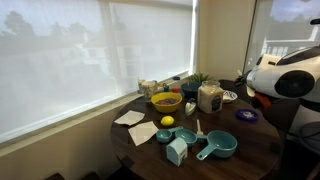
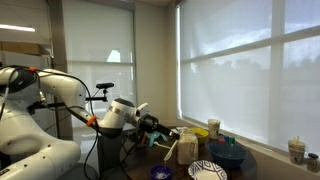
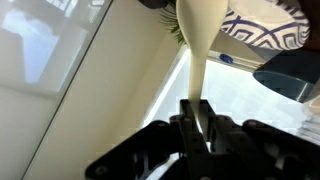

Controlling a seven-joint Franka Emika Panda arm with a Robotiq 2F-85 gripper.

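**Held item.** The gripper (image 3: 200,122) has its jaws closed on the narrow shank of a cream utensil (image 3: 193,40). Both fingers press against the shank and a narrow gap shows between them.

**Handling (assessment).**
- Weight: probably light, since the section is slim and shows no sag.
- Stiffness: appears rigid, with a straight line from the jaws to the broad end.
- Surface: smooth and slightly glossy, so treat it as slippery. The long free end can act as a lever and may pivot in the grip.
- Grip point: the narrow shank, where the jaws sit now, suits the finger width. The flared part offers no parallel faces.

**Appearance.** The utensil is a uniform cream colour with no markings. It is thin at the jaws and widens steadily into a broad end. Its far tip is cut off by the frame edge, so the exact type cannot be determined.

**Location.** The landmark is the patterned plate (image 3: 262,28), blue and white. In the wrist view the utensil's broad end lies just beside the plate's rim and the shank runs away from the plate toward the gripper. Whether the utensil touches the plate cannot be determined.
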